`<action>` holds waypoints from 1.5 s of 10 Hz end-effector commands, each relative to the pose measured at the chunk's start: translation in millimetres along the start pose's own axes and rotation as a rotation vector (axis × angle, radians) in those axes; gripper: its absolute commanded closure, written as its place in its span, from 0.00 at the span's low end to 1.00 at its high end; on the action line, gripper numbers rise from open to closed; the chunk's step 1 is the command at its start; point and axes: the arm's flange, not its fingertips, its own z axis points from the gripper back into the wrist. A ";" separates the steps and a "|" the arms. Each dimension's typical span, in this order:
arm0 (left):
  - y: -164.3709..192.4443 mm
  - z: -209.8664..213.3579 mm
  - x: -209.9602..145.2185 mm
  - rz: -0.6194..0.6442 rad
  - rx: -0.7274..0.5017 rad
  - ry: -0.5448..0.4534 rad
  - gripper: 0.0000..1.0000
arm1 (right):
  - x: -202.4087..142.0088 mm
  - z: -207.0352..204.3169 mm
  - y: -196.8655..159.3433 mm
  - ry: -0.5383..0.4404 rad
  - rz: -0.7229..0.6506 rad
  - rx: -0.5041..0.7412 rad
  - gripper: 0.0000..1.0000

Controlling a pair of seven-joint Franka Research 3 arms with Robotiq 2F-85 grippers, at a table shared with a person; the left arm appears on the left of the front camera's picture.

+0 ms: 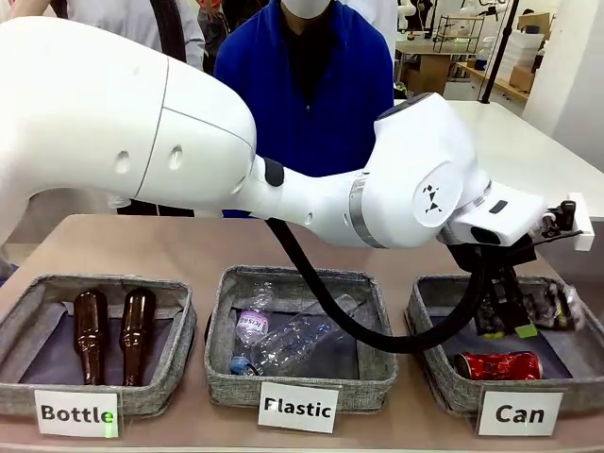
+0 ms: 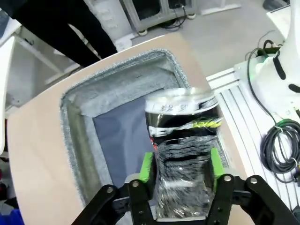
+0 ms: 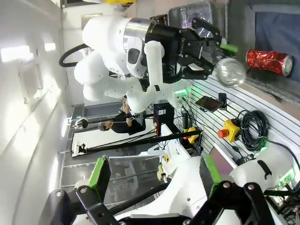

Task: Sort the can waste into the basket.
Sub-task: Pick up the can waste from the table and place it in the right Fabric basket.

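We see the left gripper (image 2: pixel 180 171) pinching the silver and dark can (image 2: pixel 183 140) across its crumpled waist above the basket (image 2: pixel 79 140); we judge it light, thin-walled and slippery, so the dented sides grip best. Our right gripper (image 3: pixel 152 178) hangs with jaws spread, holding nothing; the red can (image 1: pixel 498 365) already lies inside.

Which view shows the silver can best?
The left wrist view: the silver can is close up between the left end effector's green pads, above the basket. The front view has it partly hidden behind the end effector; the right wrist view shows its shiny end, far off.
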 end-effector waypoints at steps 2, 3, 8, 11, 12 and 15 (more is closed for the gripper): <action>-3.4 9.6 1.1 -0.006 0.036 -0.005 0.00 | -1.8 6.3 7.1 -0.005 -0.013 0.015 0.00; -4.4 12.7 0.7 -0.011 0.050 -0.011 0.00 | -1.8 6.3 7.1 -0.005 -0.013 0.015 0.00; -20.8 133.5 -38.0 0.092 0.096 -0.040 0.00 | 1.7 -17.2 18.4 0.192 0.143 0.066 0.00; -35.0 270.4 -129.3 0.351 0.071 -0.135 0.00 | 52.7 -101.3 48.6 0.337 0.322 0.023 0.00; -42.7 316.4 -172.5 0.463 0.089 -0.195 0.00 | 73.6 -132.2 48.2 0.333 0.337 0.014 0.00; -94.6 446.4 -329.5 0.832 -0.044 -0.454 0.00 | 118.7 -216.9 35.9 0.321 0.367 0.129 0.00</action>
